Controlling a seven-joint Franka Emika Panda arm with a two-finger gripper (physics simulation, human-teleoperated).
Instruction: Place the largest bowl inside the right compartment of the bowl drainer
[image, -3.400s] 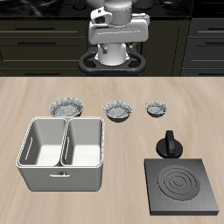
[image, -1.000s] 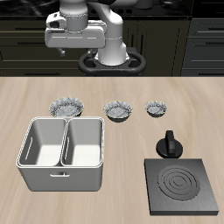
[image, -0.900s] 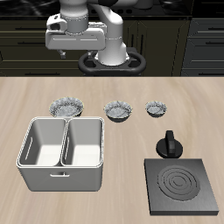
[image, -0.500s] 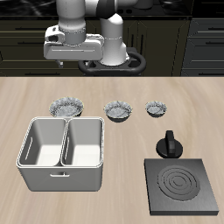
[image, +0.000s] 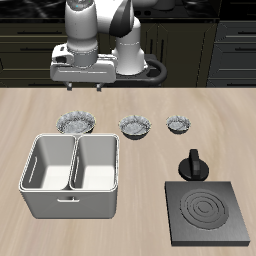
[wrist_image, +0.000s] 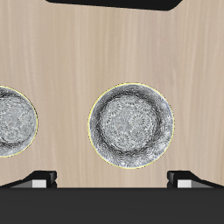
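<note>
The largest bowl (image: 76, 122), speckled silver-grey inside with a scalloped rim, stands on the table just behind the bowl drainer (image: 70, 201). It also shows in the wrist view (wrist_image: 131, 124), between my fingers. My gripper (image: 84, 88) is open and empty. It hangs well above the table, over the far side of that bowl; in the wrist view (wrist_image: 112, 179) its fingertips (wrist_image: 40, 178) stand wide apart. The drainer's right compartment (image: 98, 165) is an empty grey well.
Two smaller speckled bowls (image: 135, 126) (image: 179, 123) stand in the same row as the largest bowl; one shows in the wrist view (wrist_image: 13, 121). A black lid-like disc with an upright handle and a dark stove plate (image: 208, 212) stand nearer the table's front edge.
The arm has swung from above the robot's base to over the largest bowl and come lower. The gripper stays open. Nothing on the table has moved.
</note>
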